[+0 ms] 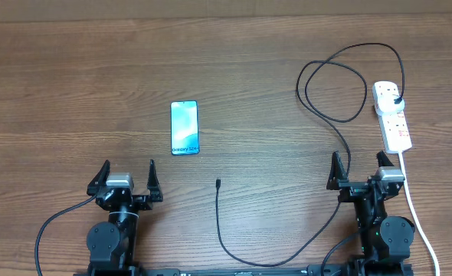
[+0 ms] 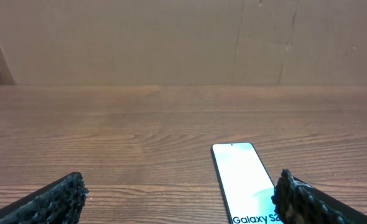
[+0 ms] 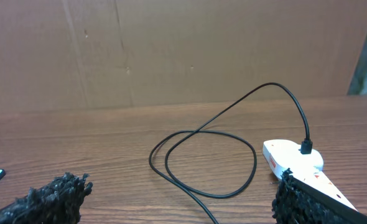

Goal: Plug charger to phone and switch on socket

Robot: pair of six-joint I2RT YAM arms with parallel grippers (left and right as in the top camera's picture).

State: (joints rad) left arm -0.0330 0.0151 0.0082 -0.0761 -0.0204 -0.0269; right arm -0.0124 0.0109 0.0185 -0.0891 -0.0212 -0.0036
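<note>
**A:** From above, what is hard to read?

**B:** The switches on the socket point(image 1: 392, 115) are only red flecks, so I cannot tell whether they are on or off. It is one white oblong strip, ahead and to the right of the right end effector point(image 1: 358, 161). A white cord point(image 1: 414, 203) runs back past it.

**A:** And the charger point(image 1: 217, 207)?

**B:** There is one thin black cable. Its plug sits in the far outlet, and its loose tip lies between the two end effectors. The one slim phone point(image 1: 185, 128) lies flat on the wood-grain desk point(image 1: 57, 92), ahead and slightly right of the left end effector point(image 1: 129, 165). Both end effectors are spread wide and empty.

**A:** Left wrist?

**B:** The right one of the knobbly black fingers point(image 2: 308, 199) covers the phone's near corner and hides the end of its lettering.

**A:** Right wrist?

**B:** The cable loops ahead, the right finger hides the socket's near end, and a sliver of the phone shows at the left edge.
</note>
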